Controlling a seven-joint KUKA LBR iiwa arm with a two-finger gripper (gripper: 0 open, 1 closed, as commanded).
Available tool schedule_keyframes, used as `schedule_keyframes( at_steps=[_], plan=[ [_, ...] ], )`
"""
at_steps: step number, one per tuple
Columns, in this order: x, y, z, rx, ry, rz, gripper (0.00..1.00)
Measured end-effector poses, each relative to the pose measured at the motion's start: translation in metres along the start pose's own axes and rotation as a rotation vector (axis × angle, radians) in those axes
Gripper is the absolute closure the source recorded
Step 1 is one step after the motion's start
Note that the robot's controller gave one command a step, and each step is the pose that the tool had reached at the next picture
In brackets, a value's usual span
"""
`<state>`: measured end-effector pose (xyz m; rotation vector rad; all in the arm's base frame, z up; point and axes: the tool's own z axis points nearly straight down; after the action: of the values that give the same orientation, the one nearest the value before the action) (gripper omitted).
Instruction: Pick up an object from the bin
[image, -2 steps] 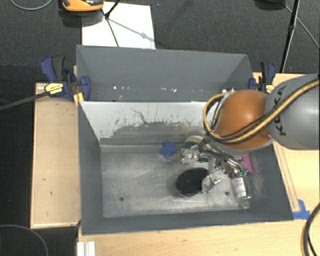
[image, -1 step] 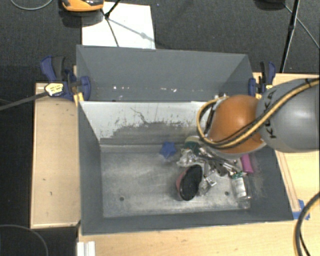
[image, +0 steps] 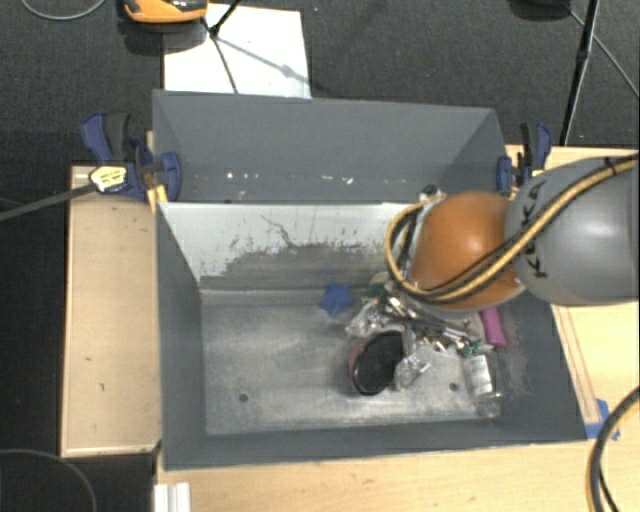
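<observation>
1. Camera view: arm comes in from view's right, orange cover (image: 462, 250) at its wrist w/ yellow-black cables (image: 398, 240) looped round it, over the right half of the bin (image: 270, 350).
2. The gripper (image: 403, 340) sits low in the bin, just under the cover, at a small heap of objs on the floor, right of centre.
3. Gripper state: can't tell whether open or closed, as its metal parts blend w/ the clutter.
4. Nearest thing: black oval object (image: 377, 363), flat on the floor at the gripper's lower-left side. Touching or just beside, can't say which.
5. Others close by:
   - blue piece (image: 336, 298), upper left, near foot of back wall
   - purple piece (image: 495, 328), on the right by the right wall
   - clear small bottle (image: 480, 376), lower right, lying towards the front-right corner
6. Bin floor is grey metal, scuffed; back wall scratched.
</observation>
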<state>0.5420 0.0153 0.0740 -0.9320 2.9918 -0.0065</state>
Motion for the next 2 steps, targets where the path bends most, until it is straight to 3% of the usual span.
schedule_keyframes(
  at_steps=[1, 2],
  plan=[
    [-0.002, 0.000, -0.002, 0.001, -0.007, 0.004, 1.00],
    [-0.003, 0.000, -0.032, -0.004, 0.001, 0.013, 1.00]
  ],
)
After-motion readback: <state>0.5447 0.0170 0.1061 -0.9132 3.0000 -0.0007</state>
